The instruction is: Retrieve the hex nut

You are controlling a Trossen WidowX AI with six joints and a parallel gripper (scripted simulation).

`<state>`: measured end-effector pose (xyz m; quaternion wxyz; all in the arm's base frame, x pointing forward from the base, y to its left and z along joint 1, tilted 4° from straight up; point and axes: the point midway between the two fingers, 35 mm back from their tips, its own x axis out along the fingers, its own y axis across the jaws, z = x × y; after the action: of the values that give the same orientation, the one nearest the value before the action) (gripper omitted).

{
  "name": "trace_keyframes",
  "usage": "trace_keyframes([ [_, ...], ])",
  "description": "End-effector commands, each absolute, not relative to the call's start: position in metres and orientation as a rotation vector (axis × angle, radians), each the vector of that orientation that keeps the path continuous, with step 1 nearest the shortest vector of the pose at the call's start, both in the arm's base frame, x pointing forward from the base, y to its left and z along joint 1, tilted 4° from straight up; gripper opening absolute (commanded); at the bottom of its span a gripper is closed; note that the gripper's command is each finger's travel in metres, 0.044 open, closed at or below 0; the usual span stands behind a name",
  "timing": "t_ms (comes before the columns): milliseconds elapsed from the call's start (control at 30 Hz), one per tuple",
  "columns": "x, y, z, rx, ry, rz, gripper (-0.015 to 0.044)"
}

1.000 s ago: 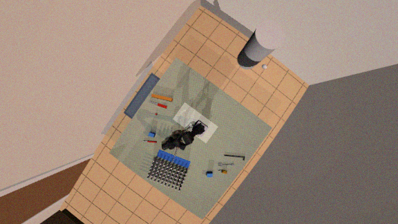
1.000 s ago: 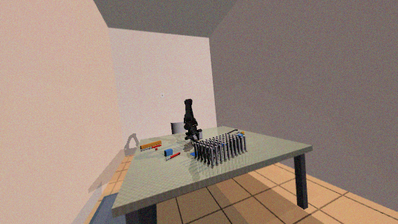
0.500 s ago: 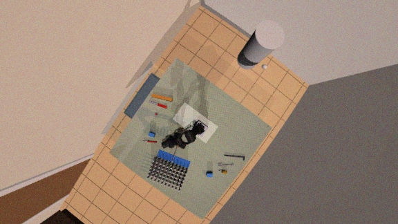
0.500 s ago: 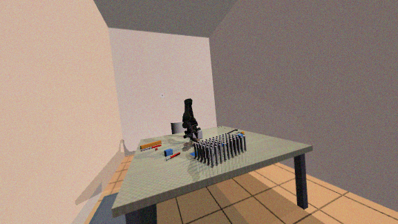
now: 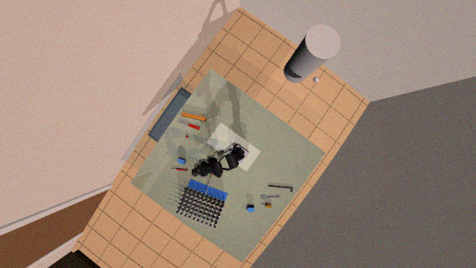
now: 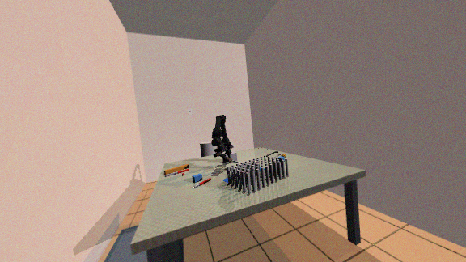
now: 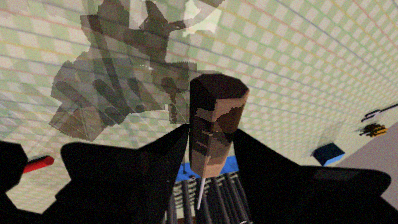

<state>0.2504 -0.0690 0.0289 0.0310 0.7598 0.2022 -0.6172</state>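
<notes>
Pointing spacerward, tool (image 7: 216, 132) slightly tilted.

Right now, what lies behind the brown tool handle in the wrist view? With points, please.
Behind the handle (image 7: 215, 135), the blue strip (image 7: 231, 164) shows on both sides, with metal spacers (image 7: 212, 200) beyond its lower end. The stretch of strip directly behind the handle is covered.

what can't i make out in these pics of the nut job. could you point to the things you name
- small hex nut: too small or hidden among the standing metal spacers (image 5: 201, 207) (image 6: 259, 175) (image 7: 215, 202), all views
- far tip of the thin-shafted tool with the brown faceted handle (image 7: 216, 135): too fine and blurred, wrist view
- gripper (image 7: 211, 130) fingertips: too small and dark, top view
- lower spacer ends: cut off by the wrist view's bottom edge
</notes>
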Motion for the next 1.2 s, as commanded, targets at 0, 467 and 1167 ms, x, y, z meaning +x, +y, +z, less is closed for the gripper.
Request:
trace_keyframes([
  [0, 0.257, -0.069, 0.054, 2.356, 0.619, -1.884, 0.0],
  [467, 0.254, -0.065, 0.109, 2.328, 0.629, -1.883, 0.0],
  [1167, 0.263, -0.122, 0.119, 1.733, 0.932, -1.521, 0.0],
])
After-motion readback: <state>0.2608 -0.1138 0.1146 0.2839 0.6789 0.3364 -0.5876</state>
